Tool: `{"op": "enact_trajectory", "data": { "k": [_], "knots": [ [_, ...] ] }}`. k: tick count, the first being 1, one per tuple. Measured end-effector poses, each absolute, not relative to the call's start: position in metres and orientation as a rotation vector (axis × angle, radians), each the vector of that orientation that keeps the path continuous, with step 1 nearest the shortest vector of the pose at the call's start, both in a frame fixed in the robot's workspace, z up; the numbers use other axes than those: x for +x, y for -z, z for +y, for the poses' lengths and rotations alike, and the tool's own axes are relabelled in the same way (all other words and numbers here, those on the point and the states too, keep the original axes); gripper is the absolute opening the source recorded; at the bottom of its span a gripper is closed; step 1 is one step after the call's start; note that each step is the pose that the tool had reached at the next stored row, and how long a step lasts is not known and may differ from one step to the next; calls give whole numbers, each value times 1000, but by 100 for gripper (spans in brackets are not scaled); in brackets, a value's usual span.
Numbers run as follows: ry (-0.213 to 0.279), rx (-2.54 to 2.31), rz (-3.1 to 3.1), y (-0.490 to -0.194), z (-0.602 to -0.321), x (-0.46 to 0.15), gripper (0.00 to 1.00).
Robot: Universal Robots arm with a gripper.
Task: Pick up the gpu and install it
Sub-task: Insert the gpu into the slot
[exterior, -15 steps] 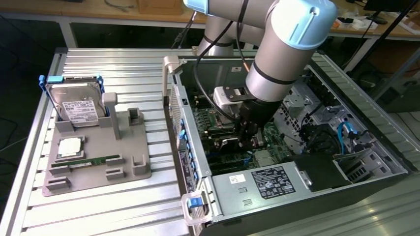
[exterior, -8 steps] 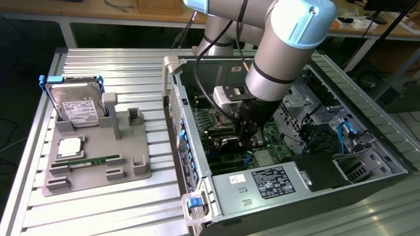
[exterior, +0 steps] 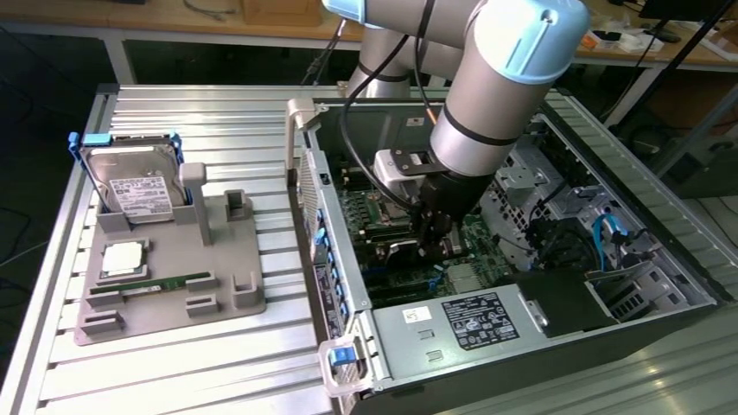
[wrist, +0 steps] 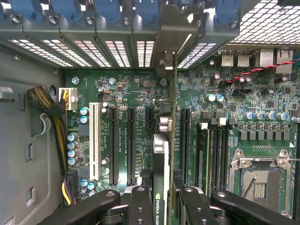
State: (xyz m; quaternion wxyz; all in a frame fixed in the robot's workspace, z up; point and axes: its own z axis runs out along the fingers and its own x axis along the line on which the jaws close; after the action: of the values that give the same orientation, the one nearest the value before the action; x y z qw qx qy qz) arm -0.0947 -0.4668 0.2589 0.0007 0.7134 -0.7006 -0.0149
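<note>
We see the claw [wrist: 163, 196] closed on the gpu [wrist: 161, 161], held edge-on between its jaws, over the motherboard [wrist: 136, 96].

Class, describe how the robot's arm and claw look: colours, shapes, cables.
The arm is a thick silver-grey tube with light blue joint caps. A black cable loops beside its wrist. The claw is black, with bolted fingers.
</note>
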Motion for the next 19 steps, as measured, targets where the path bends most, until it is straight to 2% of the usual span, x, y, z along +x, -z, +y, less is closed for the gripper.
{"op": "enact_trajectory", "data": {
  "k": [19],
  "knots": [
    [47, 2239, -2201, -259, -465, -92, 27]
  ]
}}
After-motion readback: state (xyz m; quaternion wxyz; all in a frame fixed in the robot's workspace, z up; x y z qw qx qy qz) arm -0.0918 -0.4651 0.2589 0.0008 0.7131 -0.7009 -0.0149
